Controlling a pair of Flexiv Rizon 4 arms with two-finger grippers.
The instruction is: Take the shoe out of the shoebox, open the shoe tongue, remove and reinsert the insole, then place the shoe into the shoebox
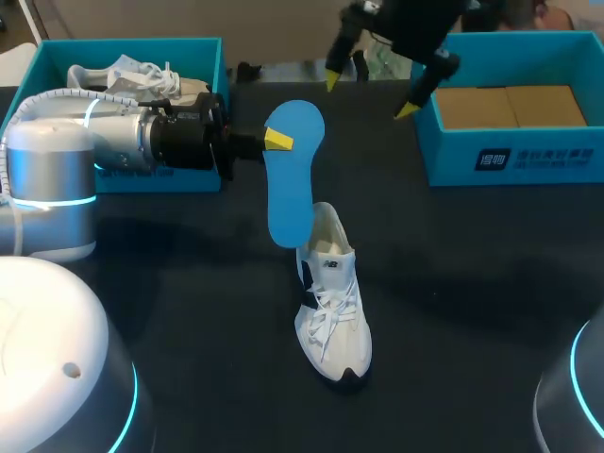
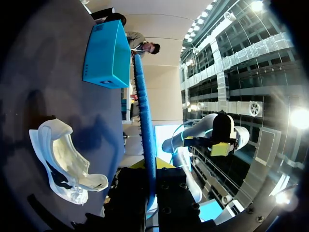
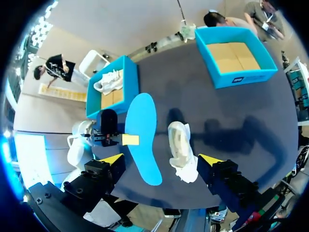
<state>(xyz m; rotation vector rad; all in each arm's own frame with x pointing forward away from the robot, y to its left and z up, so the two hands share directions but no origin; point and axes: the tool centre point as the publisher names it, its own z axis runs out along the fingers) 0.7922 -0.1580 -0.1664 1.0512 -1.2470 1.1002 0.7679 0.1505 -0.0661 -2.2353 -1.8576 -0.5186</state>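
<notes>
While the left gripper is clamped on the blue insole, held up by the heel of the white shoe sitting mid-table; right gripper hangs open, empty.

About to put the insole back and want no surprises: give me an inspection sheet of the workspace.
Surface: black table, no spills seen.
Job's things: white shoe stands mid-table; blue insole out of it; right box holds only brown cardboard; left box holds another shoe.
Clutter: small dark thing at far edge, too small to tell.
Hands: left hand shut on insole; right hand open, raised beside right box.
Cables: ribbed one along the left arm.
Surroundings: nobody reaching over the table.
</notes>
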